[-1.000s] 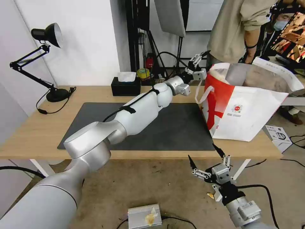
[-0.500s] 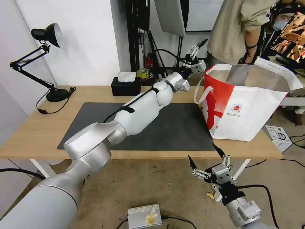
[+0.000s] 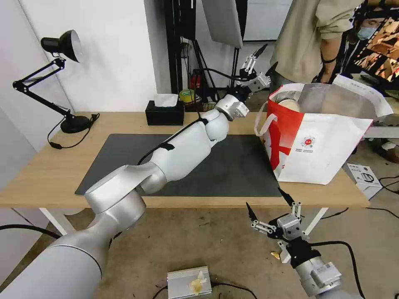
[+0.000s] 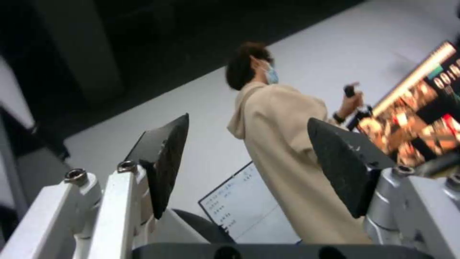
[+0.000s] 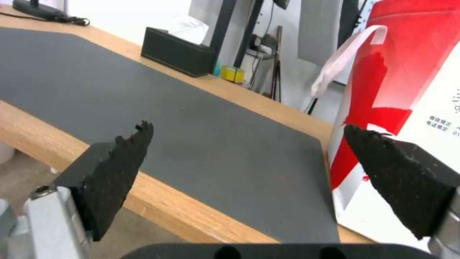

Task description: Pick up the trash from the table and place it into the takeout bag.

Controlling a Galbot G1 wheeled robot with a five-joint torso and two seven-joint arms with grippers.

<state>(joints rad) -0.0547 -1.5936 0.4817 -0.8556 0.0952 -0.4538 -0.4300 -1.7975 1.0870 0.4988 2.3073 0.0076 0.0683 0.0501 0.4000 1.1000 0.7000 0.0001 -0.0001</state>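
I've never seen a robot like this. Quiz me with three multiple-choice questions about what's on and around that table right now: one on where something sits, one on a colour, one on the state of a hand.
1. Where is the takeout bag?
A. on the table's right end
B. on the floor
C. beside the desk lamp

2. What colour is the mat on the table?
A. bright green
B. dark grey
C. yellow

3. How is the left hand?
A. shut on a cup
B. open, holding nothing
C. resting flat on the mat

Answers:
1. A, it stands at the right end, just beside the mat.
2. B, both table views show dark grey.
3. B, its fingers are spread, nothing between them.
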